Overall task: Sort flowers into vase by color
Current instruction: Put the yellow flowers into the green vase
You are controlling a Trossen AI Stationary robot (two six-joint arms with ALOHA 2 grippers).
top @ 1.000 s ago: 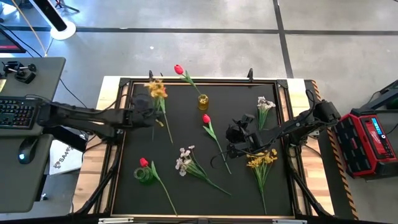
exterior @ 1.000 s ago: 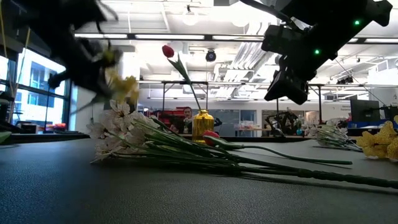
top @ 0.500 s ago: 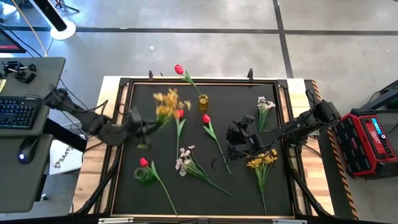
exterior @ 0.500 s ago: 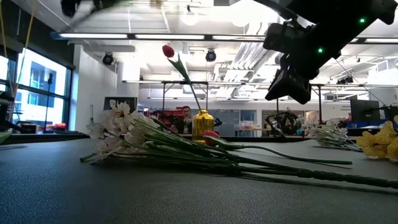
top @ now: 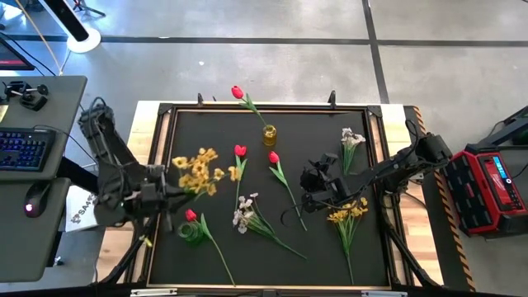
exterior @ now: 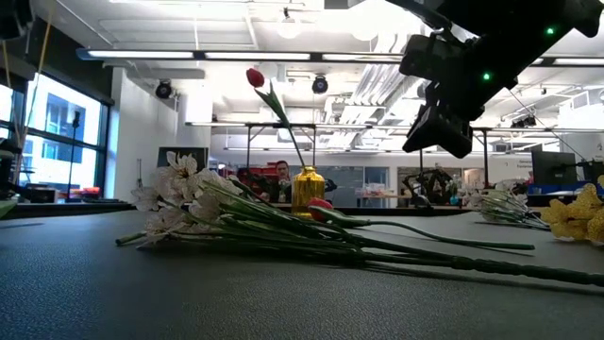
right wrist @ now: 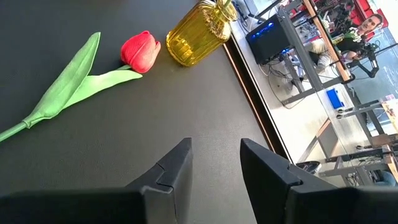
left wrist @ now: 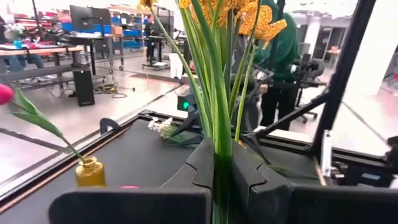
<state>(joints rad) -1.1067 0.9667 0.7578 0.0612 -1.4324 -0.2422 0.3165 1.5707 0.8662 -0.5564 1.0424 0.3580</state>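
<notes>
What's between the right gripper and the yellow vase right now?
A loose red tulip lies on the mat between the empty, open right gripper and the yellow vase, its bloom almost against the vase; clearest in the right wrist view.

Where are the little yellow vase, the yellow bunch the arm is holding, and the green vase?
yellow vase [top: 270,134]: high view, on its body.
yellow bunch [top: 198,171]: high view, on the blossoms, held by the left gripper [top: 158,192].
green vase [top: 190,233]: high view, on its rim.

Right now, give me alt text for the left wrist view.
The left gripper is shut on the green stems of a bunch of small yellow blossoms, held upright. Beyond it on the black table stands a small yellow glass vase holding a red tulip.
</notes>
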